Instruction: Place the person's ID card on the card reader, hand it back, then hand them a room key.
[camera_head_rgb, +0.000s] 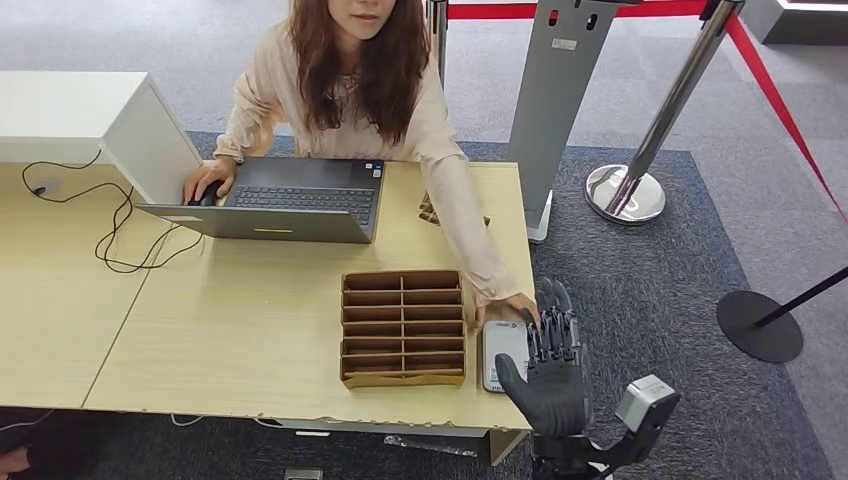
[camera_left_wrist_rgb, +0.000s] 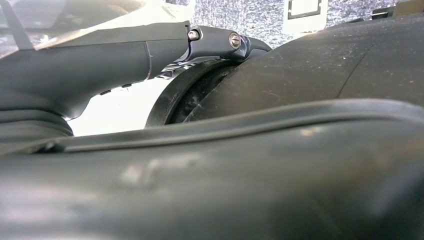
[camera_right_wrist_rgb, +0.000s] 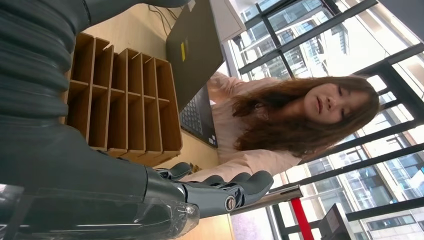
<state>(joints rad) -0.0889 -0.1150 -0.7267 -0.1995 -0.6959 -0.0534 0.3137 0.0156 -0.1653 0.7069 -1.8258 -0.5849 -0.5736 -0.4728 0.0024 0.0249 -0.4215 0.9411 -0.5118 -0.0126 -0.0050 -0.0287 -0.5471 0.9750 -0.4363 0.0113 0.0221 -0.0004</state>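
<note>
A small white card reader lies near the table's front right corner. My right hand is held up just right of it, fingers stretched out and apart, holding nothing. In the right wrist view the same hand reaches toward the person with nothing in it. The person's hand rests at the reader's far end; I cannot make out a card under it. My left hand appears as a dark finger against dark body parts, and its grip is unclear.
A brown wooden compartment tray stands left of the reader. The person holds a mouse beside a grey laptop with the other hand. A white box and black cable sit at the far left. Stanchion bases stand on the carpet to the right.
</note>
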